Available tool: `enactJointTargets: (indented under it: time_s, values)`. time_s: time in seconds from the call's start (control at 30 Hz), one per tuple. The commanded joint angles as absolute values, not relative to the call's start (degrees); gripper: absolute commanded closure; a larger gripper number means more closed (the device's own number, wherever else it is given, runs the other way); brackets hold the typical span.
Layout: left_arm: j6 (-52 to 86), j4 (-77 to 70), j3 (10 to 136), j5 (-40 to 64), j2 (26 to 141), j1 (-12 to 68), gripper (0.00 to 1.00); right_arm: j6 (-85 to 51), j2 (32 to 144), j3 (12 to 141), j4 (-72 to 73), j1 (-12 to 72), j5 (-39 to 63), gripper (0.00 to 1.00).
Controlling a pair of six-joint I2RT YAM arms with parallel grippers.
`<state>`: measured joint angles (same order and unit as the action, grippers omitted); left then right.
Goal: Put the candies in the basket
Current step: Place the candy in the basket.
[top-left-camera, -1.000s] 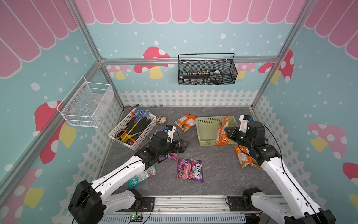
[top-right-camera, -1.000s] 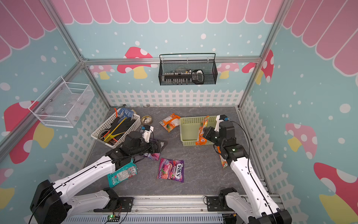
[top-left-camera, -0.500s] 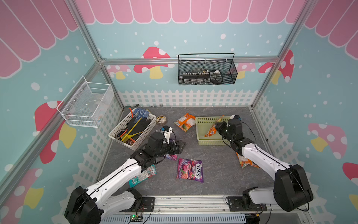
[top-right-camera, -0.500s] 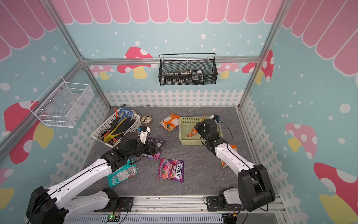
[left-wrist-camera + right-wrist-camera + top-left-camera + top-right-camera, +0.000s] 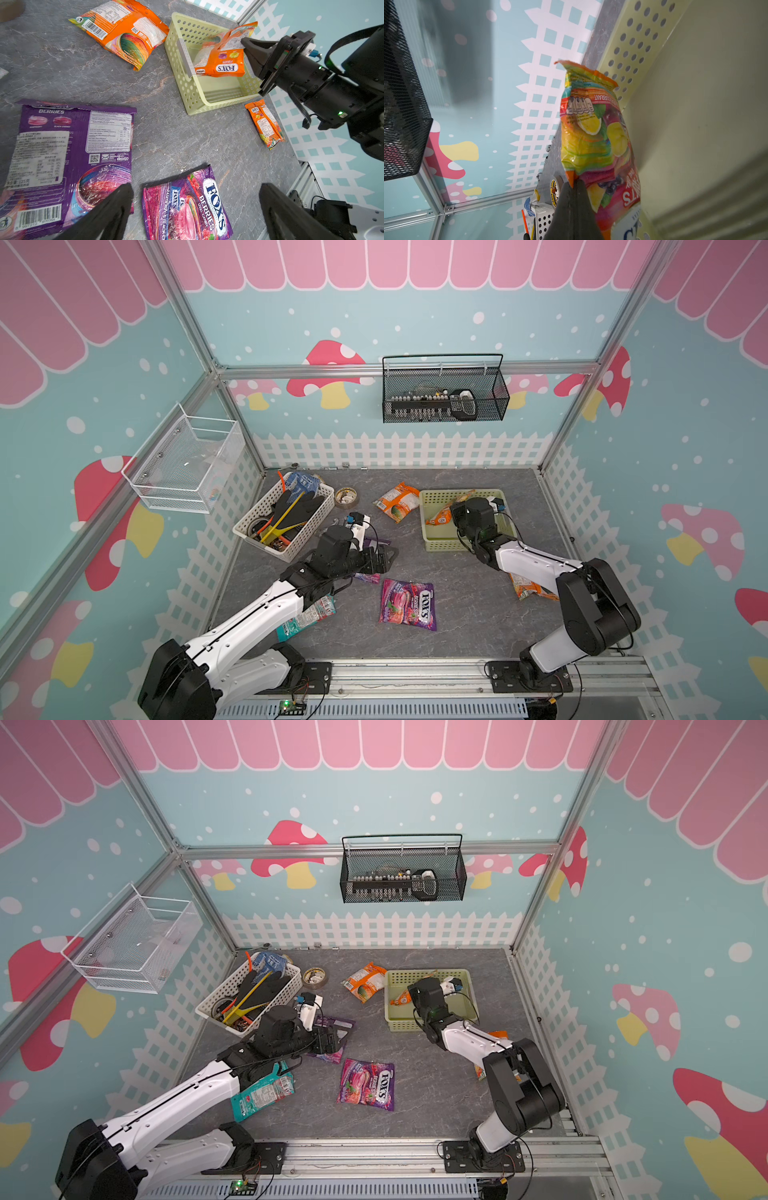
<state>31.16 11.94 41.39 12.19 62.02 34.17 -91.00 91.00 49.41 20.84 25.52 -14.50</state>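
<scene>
Table (image 5: 457, 639): grey slab, bearing everything listed.

Left arm (image 5: 266, 610): laid low over the middle, hiding part of the teal bag (image 5: 262, 1094).

Right arm (image 5: 536, 562): reaching forward to the basket, crossing above the second orange bag (image 5: 530, 589), which lies flat on the table.

Tool basket (image 5: 257, 542): white, full of tools, well apart from the delivery; no part of the task.

Basket (image 5: 444, 546): pale yellow-green, perforated, floor bare; within easy reach of the right arm.

Held bag (image 5: 222, 60): orange, pinched at one corner, hanging tilted over the basket's inside, close to a wall. Corner grip probably chosen to keep the flat pack clear of the rim and let it fall flat on release.

Other candies, all outside the basket: purple bag (image 5: 62, 145), back side up, just beside the left gripper; FOX'S bag (image 5: 409, 605), face up, near it; third orange bag (image 5: 397, 502), just beside the basket's outer wall.

Tape roll (image 5: 345, 497): between tool basket and third orange bag; to be left alone.

Right gripper (image 5: 574, 187): closed tight on the held bag's corner.

Left gripper (image 5: 194, 185): spread fully, holding nothing, poised above the two purple packs, presumably lined up for a pick.

Judged stage: first delivery, release not yet made; five bags left to fetch.
</scene>
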Motion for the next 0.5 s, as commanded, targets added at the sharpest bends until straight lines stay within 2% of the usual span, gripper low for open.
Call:
enactJointTargets:
  time_s: [0.0,0.1,0.4,0.47]
  values:
    - [29.72,12.83,40.54,12.14,61.49,33.90,0.01,-94.84,93.21,52.91,17.36,26.89,-17.28,0.90]
    - [29.69,12.83,40.08,11.90,60.71,33.87,0.01,-97.24,94.23,53.88,11.34,26.98,-17.38,0.75]
    - [28.92,12.92,39.55,11.16,59.73,33.79,0.01,-96.00,95.74,58.48,-3.03,26.90,-17.75,0.50]
    - [28.92,12.90,39.55,11.34,59.77,33.76,0.01,-95.72,95.93,58.96,-4.84,26.89,-17.90,0.48]
